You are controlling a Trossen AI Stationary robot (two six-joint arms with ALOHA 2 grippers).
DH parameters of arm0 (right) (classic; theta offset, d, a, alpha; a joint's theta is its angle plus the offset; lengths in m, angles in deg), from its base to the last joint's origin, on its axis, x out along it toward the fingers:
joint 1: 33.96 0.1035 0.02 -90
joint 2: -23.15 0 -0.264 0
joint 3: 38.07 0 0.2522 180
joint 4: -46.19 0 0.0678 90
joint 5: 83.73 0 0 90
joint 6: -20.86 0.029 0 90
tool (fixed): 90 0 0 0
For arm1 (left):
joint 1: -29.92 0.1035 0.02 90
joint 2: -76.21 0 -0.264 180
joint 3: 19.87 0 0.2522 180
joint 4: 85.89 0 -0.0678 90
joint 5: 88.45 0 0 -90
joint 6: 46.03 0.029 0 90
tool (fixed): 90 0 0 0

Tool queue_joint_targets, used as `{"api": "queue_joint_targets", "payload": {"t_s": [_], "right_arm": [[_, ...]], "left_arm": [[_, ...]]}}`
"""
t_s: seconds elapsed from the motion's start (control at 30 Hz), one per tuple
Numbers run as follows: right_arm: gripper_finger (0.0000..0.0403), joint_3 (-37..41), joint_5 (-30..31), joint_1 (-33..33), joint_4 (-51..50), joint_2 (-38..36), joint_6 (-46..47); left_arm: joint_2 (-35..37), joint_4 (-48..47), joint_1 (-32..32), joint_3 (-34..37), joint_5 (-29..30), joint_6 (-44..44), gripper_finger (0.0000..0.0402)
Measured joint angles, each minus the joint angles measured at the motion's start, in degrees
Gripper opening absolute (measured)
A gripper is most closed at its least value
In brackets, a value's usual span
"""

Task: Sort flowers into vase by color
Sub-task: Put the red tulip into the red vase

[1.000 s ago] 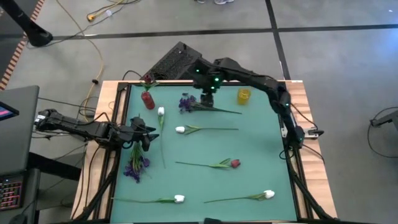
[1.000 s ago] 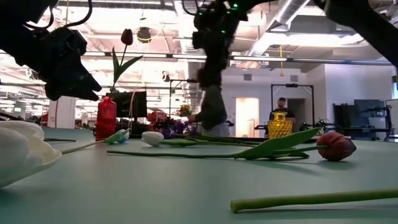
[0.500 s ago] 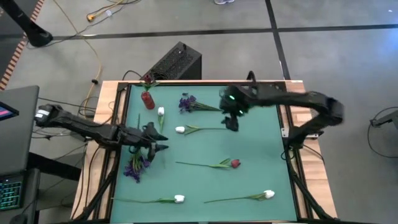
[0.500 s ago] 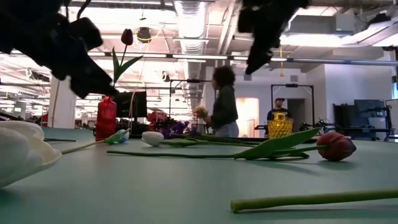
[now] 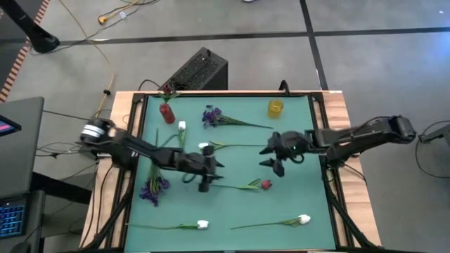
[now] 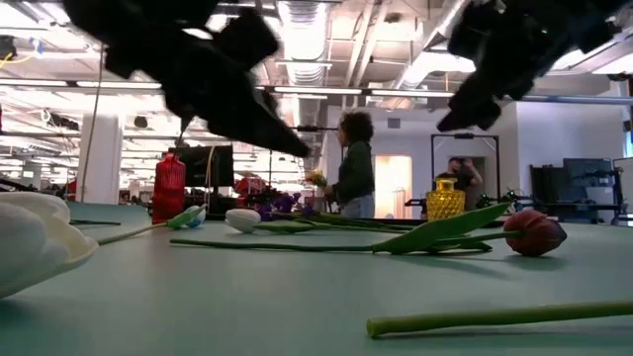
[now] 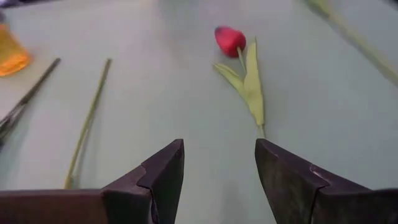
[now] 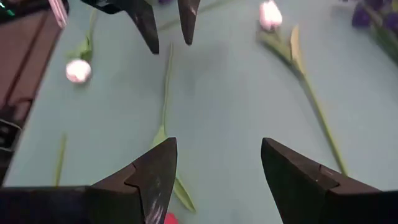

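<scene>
A red tulip (image 5: pixel 266 184) lies mid-table on its side, its stem running toward the left; it also shows in the left wrist view as the red tulip (image 7: pixel 230 38). My left gripper (image 5: pixel 216 174) (image 7: pixel 219 144) hovers open over the stem end. My right gripper (image 5: pixel 271 159) (image 8: pixel 217 142) hovers open just beyond the bloom, toward the far edge. Several white tulips (image 5: pixel 204 147) and two purple bunches (image 5: pixel 211 116) (image 5: pixel 155 188) lie flat on the table. A red vase (image 5: pixel 166 112) holds one dark tulip; a yellow vase (image 5: pixel 275 107) stands by the far edge.
The green mat is ringed by a raised black frame (image 5: pixel 140 140). White tulips lie near the near edge (image 5: pixel 202 225) (image 5: pixel 304 219), one looming close in the low view (image 6: pixel 30 242). A person (image 6: pixel 356 168) walks in the room behind. Bare mat lies right of centre.
My left gripper has swept from the table's left edge toward the centre, over the red tulip's stem. My right gripper has left the purple bunch at the far edge and come toward the near edge and right, uncovering the yellow vase. No flower has moved.
</scene>
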Motion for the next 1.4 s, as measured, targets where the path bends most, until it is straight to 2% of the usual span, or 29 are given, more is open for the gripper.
{"api": "queue_joint_targets", "payload": {"t_s": [0.17,0.3,0.4,0.5,0.6,0.73,0.87,1.0,1.23,1.4], "right_arm": [[0.026,2.7,8.2,7.5,3.2,0.7,0.7],[0.026,3.1,14.0,12.8,3.9,0.3,-3.5],[0.026,3.0,19.1,15.8,5.6,0.1,-5.0],[0.026,3.4,23.0,18.5,5.5,0.9,-4.9],[0.026,3.4,25.3,20.7,5.1,1.8,-3.8],[0.026,3.4,25.5,22.7,5.5,2.6,-3.2],[0.026,3.4,25.5,23.1,5.7,2.6,-2.2],[0.026,3.4,25.5,22.9,5.8,2.6,-2.0],[0.026,3.4,26.7,22.9,5.8,2.6,0.9],[0.026,3.4,26.7,22.9,5.8,2.6,3.8]], "left_arm": [[-10.4,-13.5,0.0,-14.5,-0.8,-0.1,0.0187],[-16.5,-23.6,0.0,-23.6,-5.8,-3.0,0.0187],[-19.8,-25.5,-0.2,-27.1,-10.9,-4.9,0.0187],[-22.3,-25.5,-0.8,-28.4,-12.7,-6.5,0.0187],[-23.9,-25.5,-1.3,-28.6,-10.2,-6.8,0.0187],[-24.4,-25.8,-1.4,-28.7,-8.1,-6.8,0.0187],[-24.3,-27.6,-1.2,-28.8,-9.2,-6.4,0.0177],[-24.2,-30.0,-1.2,-28.8,-9.6,-6.3,0.0132],[-24.1,-32.3,-0.6,-28.8,-10.8,-4.3,0.0015],[-23.6,-32.3,0.4,-28.7,-12.6,-3.9,0.0004]]}}
